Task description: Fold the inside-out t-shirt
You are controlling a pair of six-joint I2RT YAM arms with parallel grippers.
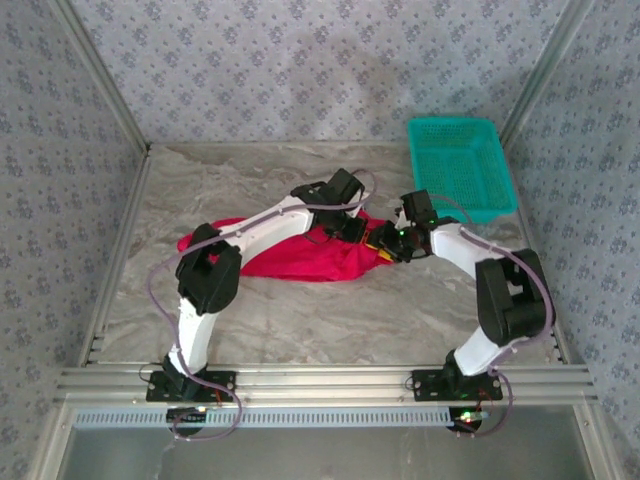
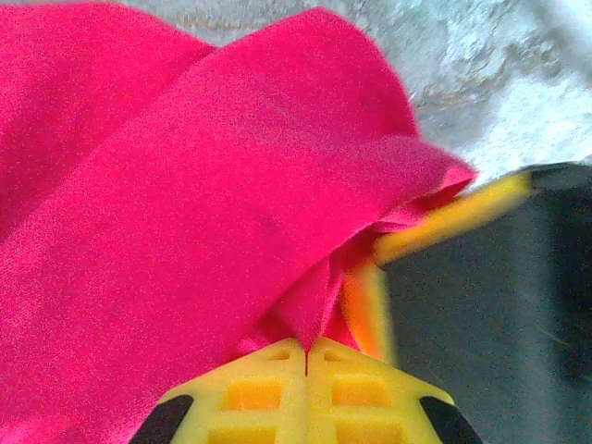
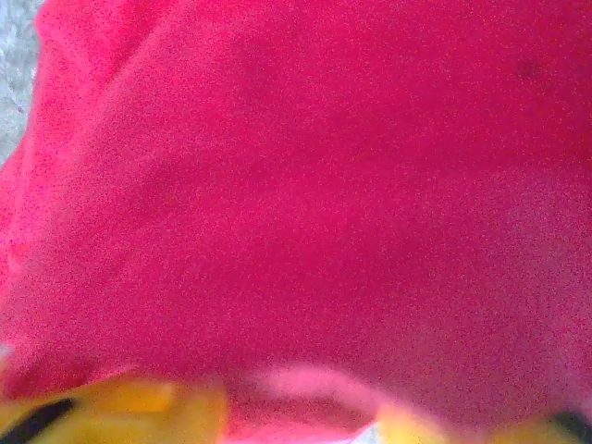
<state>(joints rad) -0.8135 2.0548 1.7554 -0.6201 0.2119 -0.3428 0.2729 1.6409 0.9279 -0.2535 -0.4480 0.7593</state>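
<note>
The inside-out t-shirt is bright red cloth lying bunched in the middle of the marble table. My left gripper is over the shirt's right end. In the left wrist view its yellow jaws are pressed together on a pinch of the red cloth, which drapes up and away from them. My right gripper is right beside it at the shirt's right edge. Its yellow fingers poke under the cloth fold. In the right wrist view they stand apart, blurred, with red cloth across them.
A teal mesh basket stands at the back right corner of the table. Patterned walls close in the back and both sides. Both arms arch over the table and meet close together above the shirt's right end.
</note>
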